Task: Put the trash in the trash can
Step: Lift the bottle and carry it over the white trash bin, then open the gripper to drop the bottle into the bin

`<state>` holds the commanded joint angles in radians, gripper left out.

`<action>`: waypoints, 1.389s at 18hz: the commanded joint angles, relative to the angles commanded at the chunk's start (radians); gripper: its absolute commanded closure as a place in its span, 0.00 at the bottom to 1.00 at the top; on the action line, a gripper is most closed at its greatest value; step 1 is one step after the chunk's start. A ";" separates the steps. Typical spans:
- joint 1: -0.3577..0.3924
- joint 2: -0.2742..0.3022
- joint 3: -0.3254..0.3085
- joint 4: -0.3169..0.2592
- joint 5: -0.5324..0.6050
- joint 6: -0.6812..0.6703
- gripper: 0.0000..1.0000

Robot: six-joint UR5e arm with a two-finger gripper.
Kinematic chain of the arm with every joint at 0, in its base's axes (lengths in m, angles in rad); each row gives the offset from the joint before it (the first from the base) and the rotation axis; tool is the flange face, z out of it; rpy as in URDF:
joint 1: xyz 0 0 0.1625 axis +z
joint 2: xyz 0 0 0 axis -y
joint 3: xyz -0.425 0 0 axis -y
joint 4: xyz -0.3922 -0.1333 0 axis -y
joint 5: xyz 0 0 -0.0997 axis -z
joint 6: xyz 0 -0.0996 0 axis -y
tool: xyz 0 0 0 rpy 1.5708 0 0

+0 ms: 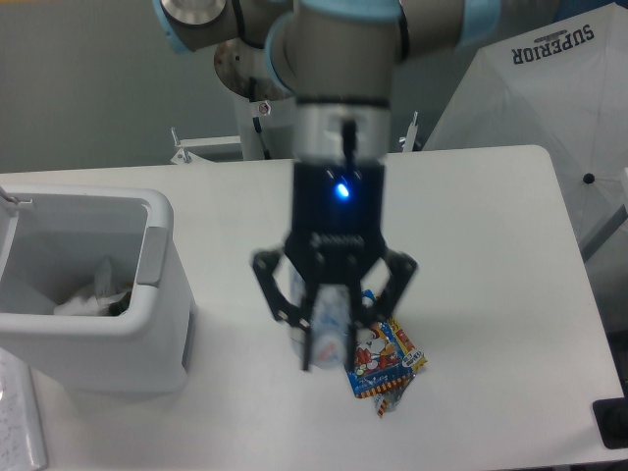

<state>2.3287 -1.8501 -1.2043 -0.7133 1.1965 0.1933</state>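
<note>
The black two-finger gripper (332,339) is clamped on the clear crushed plastic bottle (327,316) and appears to hold it high above the white table (491,245) toward its front edge, so the carrying step looks in hand; next it must travel left over the bin and release. The flat blue snack packet (386,358) lies on the table below it. The white rectangular plastic trash can (147,314) near the left edge holds some crumpled pale scraps (93,289).
</note>
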 joint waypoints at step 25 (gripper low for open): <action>-0.301 -0.031 0.002 0.002 -0.011 -0.178 0.70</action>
<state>2.0280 -1.8806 -1.2026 -0.7118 1.1858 0.0153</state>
